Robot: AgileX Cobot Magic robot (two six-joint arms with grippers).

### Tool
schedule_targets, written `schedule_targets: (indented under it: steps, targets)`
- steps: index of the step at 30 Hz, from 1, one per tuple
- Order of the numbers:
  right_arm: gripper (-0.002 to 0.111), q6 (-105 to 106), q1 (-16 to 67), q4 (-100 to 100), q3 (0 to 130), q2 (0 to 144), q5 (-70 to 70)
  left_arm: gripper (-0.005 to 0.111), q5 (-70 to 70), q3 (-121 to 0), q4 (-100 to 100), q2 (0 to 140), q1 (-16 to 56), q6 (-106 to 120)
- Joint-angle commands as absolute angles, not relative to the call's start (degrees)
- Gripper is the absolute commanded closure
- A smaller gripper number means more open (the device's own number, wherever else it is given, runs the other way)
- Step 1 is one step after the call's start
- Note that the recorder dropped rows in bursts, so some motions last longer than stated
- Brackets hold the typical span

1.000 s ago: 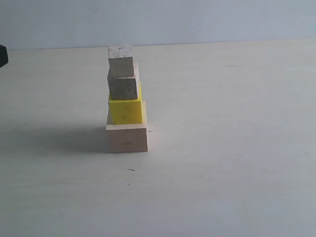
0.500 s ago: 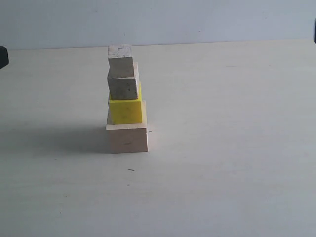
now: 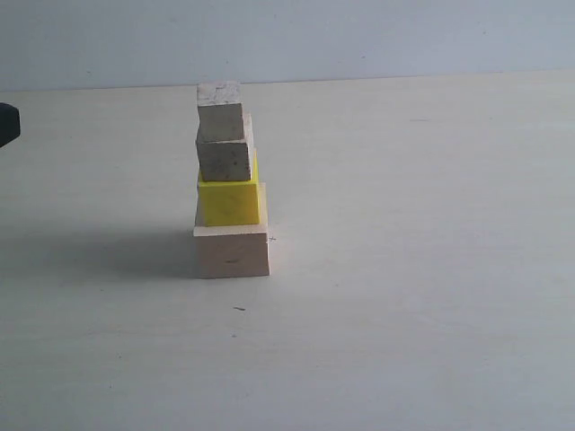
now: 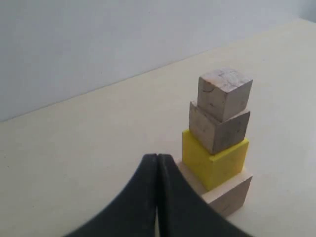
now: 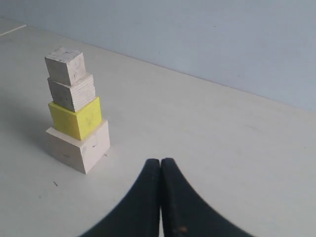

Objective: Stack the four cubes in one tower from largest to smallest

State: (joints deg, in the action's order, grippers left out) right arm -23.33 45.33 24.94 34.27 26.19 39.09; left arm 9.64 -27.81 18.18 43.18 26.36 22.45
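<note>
Tower (image 3: 230, 184) of four cubes stands left of the middle of the worktop (image 3: 431, 269): the large pale wooden cube (image 3: 233, 253) at the bottom, the yellow cube (image 3: 228, 203) on it, a small wooden cube (image 3: 224, 160) next and the smallest cube (image 3: 220, 109) on top. We see the left pincer (image 4: 157, 159) and the right pincer (image 5: 160, 162) each with its fingers pressed together on nothing, both hanging over the worktop, clear of the tower and pointing towards it. Open worktop lies all round the tower, widest on its right in the exterior view, and the far edge (image 3: 404, 77) runs along the pale wall (image 3: 359, 36) behind.
</note>
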Motion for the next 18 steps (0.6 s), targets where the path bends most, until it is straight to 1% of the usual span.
schedule_targets:
  steps: [1, 18]
  targets:
    - [0.108, -23.5, 45.3, 25.6, 34.0, 26.0, 38.3, 0.107, 10.3, -27.5, 18.0, 43.1, 26.7, 22.2]
    - [0.108, -23.5, 45.3, 25.6, 34.0, 26.0, 38.3, 0.107, 11.4, -27.5, 18.0, 43.1, 26.7, 22.2]
